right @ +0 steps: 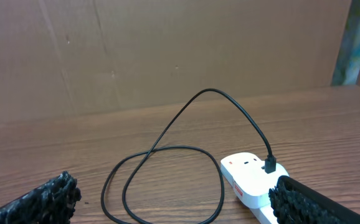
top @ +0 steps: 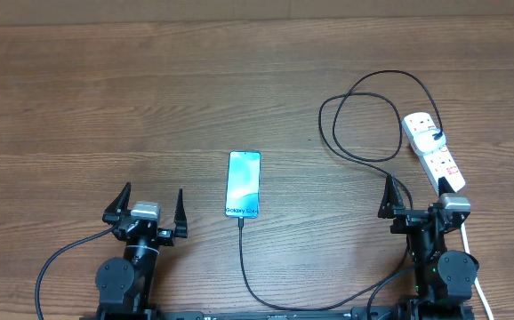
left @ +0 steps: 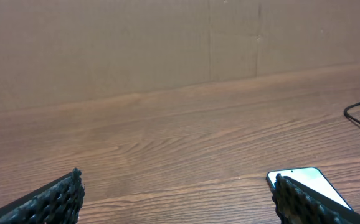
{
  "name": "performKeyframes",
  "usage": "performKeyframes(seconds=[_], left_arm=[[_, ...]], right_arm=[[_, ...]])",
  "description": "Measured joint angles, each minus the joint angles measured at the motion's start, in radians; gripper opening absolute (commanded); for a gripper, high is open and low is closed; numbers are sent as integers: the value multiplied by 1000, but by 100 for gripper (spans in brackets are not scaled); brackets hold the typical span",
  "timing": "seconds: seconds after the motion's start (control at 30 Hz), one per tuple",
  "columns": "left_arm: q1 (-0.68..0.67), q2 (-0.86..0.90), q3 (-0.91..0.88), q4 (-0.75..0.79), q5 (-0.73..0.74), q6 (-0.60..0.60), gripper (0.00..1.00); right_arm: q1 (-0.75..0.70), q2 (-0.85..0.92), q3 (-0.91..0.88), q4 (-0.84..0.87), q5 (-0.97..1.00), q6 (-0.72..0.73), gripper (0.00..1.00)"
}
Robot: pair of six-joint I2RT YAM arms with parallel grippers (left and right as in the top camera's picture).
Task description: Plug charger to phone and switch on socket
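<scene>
Overhead | shows left gripper [top: 152, 200] and right gripper [top: 422, 194] both spread wide, gripping nothing | places phone [top: 243, 184] screen up between them, nearer left | finds charger [top: 242, 258] meeting phone's near end, looping away, plugged into socket [top: 433, 149] just beyond right gripper.

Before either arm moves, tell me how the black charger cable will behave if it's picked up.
Likely floppy: the charger cable lies in loose loops, so it should sag from one grasp. Probably light, being thin. Pulling it may tug the phone or the power strip, since its ends reach both.
</scene>
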Motion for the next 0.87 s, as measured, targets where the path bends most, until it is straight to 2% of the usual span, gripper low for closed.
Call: performKeyframes(seconds=[0.87], left_arm=[[0, 0, 0, 0, 0, 0, 100]], right_arm=[[0, 0, 0, 0, 0, 0, 100]])
